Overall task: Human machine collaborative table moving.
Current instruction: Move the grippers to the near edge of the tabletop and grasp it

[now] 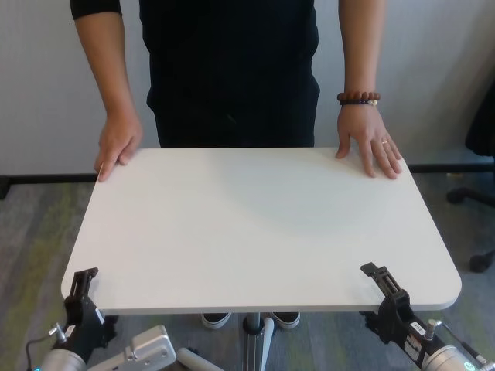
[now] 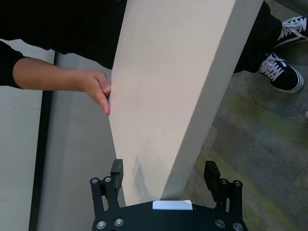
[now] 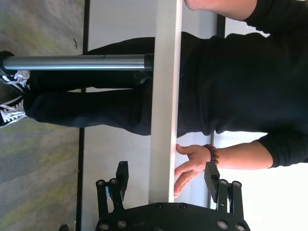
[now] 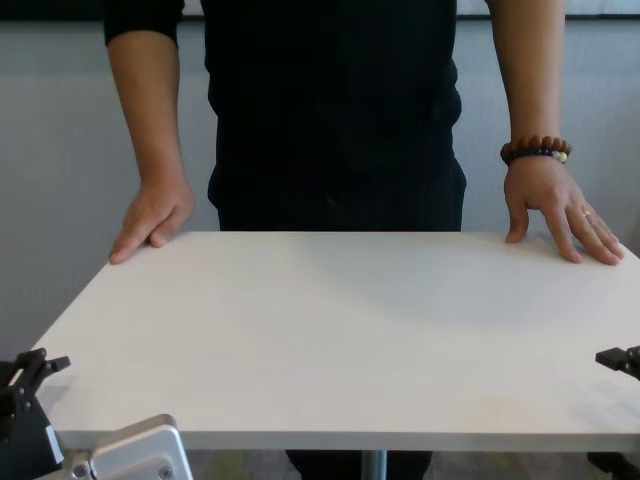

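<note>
Hands first: the person in a black short-sleeved shirt (image 1: 232,69) stands at the far edge of the big white flat tabletop with rounded corners (image 1: 255,228) and rests one bare hand (image 1: 117,147) on the far left corner and the other hand (image 1: 371,151), the one with a brown bead bracelet (image 1: 357,98), on the far right corner. I think the palms lie flat there so the person can steady that side and feel when we start to move. My left black two-finger gripper (image 2: 164,175) sits at the near left corner with its fingers wide apart, one above the tabletop and one below, and the thin edge runs between them. My right black two-finger gripper (image 3: 166,175) waits the same way at the near right corner, fingers spread on both sides of the edge and not squeezing yet. I put one at each near corner so the load is shared and the top stays level. Under the top, a slim shiny silver metal pole (image 3: 77,62) holds it up in the middle. Next I would need to pinch both edges before any lifting or pushing, or the top could slip out.
</note>
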Controlling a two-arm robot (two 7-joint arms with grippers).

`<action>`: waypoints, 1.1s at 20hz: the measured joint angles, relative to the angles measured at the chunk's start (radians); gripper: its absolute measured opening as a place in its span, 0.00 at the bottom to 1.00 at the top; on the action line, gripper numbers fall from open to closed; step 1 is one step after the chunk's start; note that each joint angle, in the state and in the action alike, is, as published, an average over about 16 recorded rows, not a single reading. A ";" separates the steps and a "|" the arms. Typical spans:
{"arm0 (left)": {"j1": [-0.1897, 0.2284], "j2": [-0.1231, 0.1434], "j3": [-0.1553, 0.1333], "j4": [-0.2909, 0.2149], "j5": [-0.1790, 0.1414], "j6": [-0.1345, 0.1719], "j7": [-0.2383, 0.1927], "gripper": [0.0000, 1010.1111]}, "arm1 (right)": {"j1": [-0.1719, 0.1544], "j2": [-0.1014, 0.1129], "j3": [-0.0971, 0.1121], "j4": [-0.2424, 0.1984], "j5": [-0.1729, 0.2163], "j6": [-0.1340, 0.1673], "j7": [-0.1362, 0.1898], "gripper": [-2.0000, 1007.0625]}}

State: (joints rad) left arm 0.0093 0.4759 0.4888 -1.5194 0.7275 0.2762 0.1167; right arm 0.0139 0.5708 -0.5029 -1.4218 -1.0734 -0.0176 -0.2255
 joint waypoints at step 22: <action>0.000 0.000 0.000 0.000 0.000 0.000 0.000 0.98 | 0.008 -0.014 0.004 0.019 0.019 -0.008 -0.015 1.00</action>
State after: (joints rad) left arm 0.0093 0.4759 0.4888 -1.5195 0.7275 0.2761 0.1168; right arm 0.0219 0.5568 -0.4989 -1.4030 -1.0548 -0.0255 -0.2406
